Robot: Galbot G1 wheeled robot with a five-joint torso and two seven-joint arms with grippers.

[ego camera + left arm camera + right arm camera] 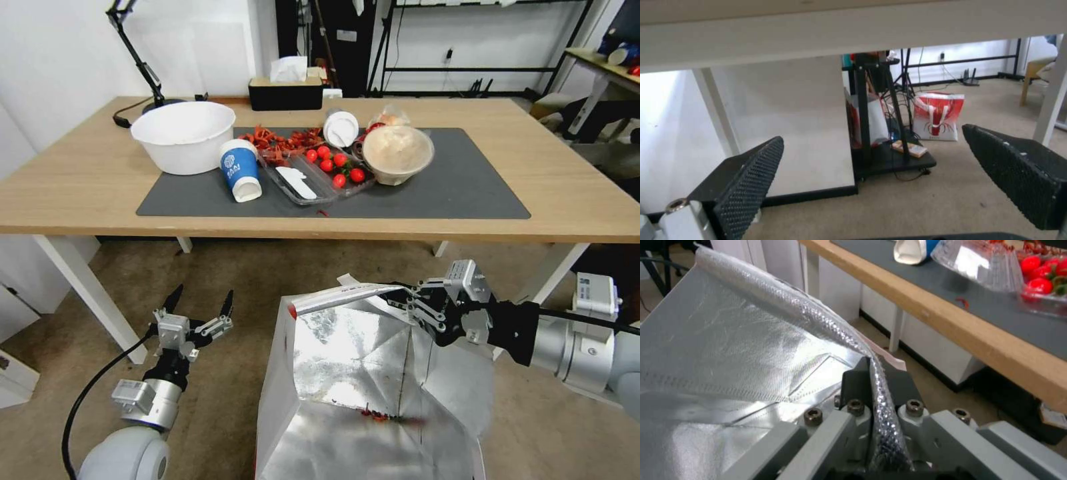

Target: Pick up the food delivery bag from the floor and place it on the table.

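Carpeted floor (253,280), food delivery bag (360,380) upright, mouth upward, right claw (400,300) pinching rim

Even, bright indoor light filled the head view, with straight lines bowing toward the edges. The table (87,180) cast a soft shadow on the floor (267,267) beneath it. Glare flared off the food delivery bag (347,360) foil at 6 o'clock. In the left wrist view the wall washed out at 9 o'clock, and near claw pads (751,176) were soft.
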